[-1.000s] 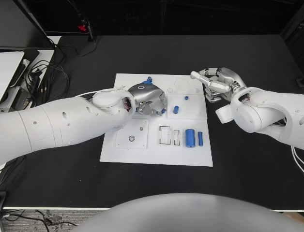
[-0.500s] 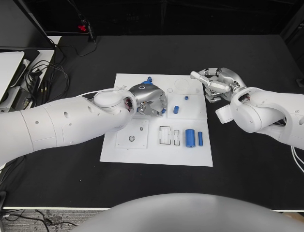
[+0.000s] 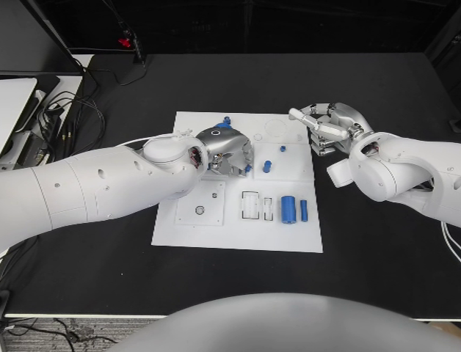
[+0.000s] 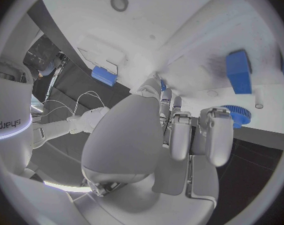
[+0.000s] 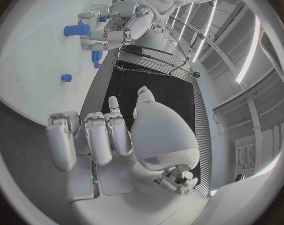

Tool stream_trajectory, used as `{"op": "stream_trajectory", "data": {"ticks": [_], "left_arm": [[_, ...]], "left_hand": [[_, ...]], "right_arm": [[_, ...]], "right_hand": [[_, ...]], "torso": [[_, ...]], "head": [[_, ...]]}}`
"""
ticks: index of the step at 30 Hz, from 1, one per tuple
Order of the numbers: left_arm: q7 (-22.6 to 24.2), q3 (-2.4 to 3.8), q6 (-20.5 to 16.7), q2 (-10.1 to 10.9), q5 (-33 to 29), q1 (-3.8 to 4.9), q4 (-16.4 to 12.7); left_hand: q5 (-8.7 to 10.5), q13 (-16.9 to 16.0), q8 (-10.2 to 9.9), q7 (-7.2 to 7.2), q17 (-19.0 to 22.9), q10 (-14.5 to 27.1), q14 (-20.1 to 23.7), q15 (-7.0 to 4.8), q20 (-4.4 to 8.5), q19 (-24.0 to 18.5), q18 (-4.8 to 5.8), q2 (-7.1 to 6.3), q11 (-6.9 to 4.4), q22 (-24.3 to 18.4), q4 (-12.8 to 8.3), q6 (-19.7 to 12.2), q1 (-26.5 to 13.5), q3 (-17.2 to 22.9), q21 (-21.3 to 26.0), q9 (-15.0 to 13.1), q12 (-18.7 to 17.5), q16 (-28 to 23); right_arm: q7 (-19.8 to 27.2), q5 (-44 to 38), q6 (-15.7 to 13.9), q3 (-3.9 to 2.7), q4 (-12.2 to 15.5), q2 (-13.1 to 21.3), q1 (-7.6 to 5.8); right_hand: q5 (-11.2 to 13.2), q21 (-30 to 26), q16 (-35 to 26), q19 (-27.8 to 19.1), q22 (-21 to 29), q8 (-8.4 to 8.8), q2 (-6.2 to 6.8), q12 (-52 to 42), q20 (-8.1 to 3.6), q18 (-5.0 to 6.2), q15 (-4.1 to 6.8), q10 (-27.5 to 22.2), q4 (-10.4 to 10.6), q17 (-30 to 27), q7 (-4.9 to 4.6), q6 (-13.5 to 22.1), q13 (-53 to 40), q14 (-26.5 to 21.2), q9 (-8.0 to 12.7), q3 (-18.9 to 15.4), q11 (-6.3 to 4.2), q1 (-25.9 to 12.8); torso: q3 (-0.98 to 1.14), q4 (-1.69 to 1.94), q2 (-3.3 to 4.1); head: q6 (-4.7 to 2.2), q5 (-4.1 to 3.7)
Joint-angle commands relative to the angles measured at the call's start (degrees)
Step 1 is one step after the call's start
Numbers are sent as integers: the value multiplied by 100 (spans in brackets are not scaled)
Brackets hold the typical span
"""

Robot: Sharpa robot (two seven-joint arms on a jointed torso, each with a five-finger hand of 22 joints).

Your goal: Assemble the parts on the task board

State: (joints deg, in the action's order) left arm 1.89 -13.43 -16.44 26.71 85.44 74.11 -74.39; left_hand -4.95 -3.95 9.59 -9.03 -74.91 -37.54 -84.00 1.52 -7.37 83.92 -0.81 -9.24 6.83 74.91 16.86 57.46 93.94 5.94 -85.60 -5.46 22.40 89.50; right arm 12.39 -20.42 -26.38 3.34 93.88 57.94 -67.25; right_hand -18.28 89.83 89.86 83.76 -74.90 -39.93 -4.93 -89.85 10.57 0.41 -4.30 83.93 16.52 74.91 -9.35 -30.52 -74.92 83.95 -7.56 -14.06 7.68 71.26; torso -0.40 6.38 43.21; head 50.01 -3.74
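The white rectangular task board (image 3: 241, 235) lies flat in the middle of the black table (image 3: 389, 249), its long sides running away from the robot. Its surface carries shallow rectangular recesses in the near half: a pale plate with a small hole (image 3: 200, 211) sits at the near left, and two narrow slots (image 3: 258, 206) stand side by side just beside it. To the right of the slots lies a thick blue cylinder (image 3: 288, 209), and close beside that a thinner blue rod (image 3: 304, 210), both lengthwise along the board. Farther up are a small blue peg (image 3: 266, 166) and a smaller blue stub (image 3: 282, 149), apart from each other, and a little blue piece (image 3: 226, 119) stands near the far edge. A faint round recess (image 3: 281, 130) marks the far right corner.

The left hand (image 3: 222, 150) is over the far left part of the board, palm down, fingers bent towards the surface. In the left wrist view its fingers (image 4: 179, 135) are curled close together above the white plate, with a blue toothed wheel (image 4: 237, 113) just behind them and a blue block (image 4: 239, 71) farther off; whether the hand grasps anything I cannot tell.

The right hand (image 3: 332, 126) hovers at the board's far right edge. In the right wrist view its fingers (image 5: 85, 140) are drawn in side by side with nothing between them, clenched on air.
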Motion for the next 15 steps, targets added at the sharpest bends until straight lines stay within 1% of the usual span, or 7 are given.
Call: {"op": "stream_trajectory", "data": {"ticks": [1, 4, 10, 15], "left_arm": [[-80, -6, 93, -19, -3, -8, 6], [-83, -6, 102, -25, -27, -8, 9], [-116, -6, 187, -30, -326, -10, 16], [-148, -6, 259, -26, -469, -10, 17]], "left_hand": [[-16, -4, 17, 2, -1319, 31, -529, 56, -46, 221, -58, 39, 0, 1316, -4, 51, -9, 41, 6, -8, 34, -25], [-13, -7, 20, 8, -1330, 24, -533, 67, -58, 225, -56, 62, -1, 1319, -6, 79, 11, 68, 2, -10, 60, -20], [-1, -12, 10, 6, -1355, -11, -543, 103, -90, 233, -54, 144, 6, 1324, -12, 127, 62, 154, -3, -11, 134, -10], [-10, -11, 31, 15, -1381, -48, -552, 114, -113, 241, -52, 235, 6, 1329, -24, 241, 109, 240, -11, -26, 203, 1]], "right_arm": [[21, -14, 35, -3, 9, -8, -6], [20, -14, 36, -3, 8, -11, -6], [7, -14, 44, -3, 6, -10, -6], [-1, -14, 50, -3, 8, -10, -6]], "right_hand": [[-37, 17, 14, 624, -1510, -30, -26, -15, 21, -41, -21, 607, -1, 1509, -264, 11, -1508, 605, 7, -16, 17, 8], [-37, 17, 14, 624, -1510, -30, -26, -15, 21, -41, -21, 607, -1, 1509, -264, 11, -1508, 605, 7, -16, 17, 8], [-37, 17, 14, 624, -1510, -30, -26, -15, 21, -41, -21, 607, -1, 1509, -264, 11, -1508, 605, 7, -16, 17, 8], [-43, 17, 14, 624, -1510, -37, -30, -15, 20, -41, -20, 607, 2, 1509, -263, 9, -1508, 605, 13, -20, 16, 17]], "torso": [[-2, 0, 3], [-1, -2, 1], [1, -3, 0], [2, 3, 3]], "head": [[-1, -2], [-1, 1], [-1, -7], [-1, -15]]}}
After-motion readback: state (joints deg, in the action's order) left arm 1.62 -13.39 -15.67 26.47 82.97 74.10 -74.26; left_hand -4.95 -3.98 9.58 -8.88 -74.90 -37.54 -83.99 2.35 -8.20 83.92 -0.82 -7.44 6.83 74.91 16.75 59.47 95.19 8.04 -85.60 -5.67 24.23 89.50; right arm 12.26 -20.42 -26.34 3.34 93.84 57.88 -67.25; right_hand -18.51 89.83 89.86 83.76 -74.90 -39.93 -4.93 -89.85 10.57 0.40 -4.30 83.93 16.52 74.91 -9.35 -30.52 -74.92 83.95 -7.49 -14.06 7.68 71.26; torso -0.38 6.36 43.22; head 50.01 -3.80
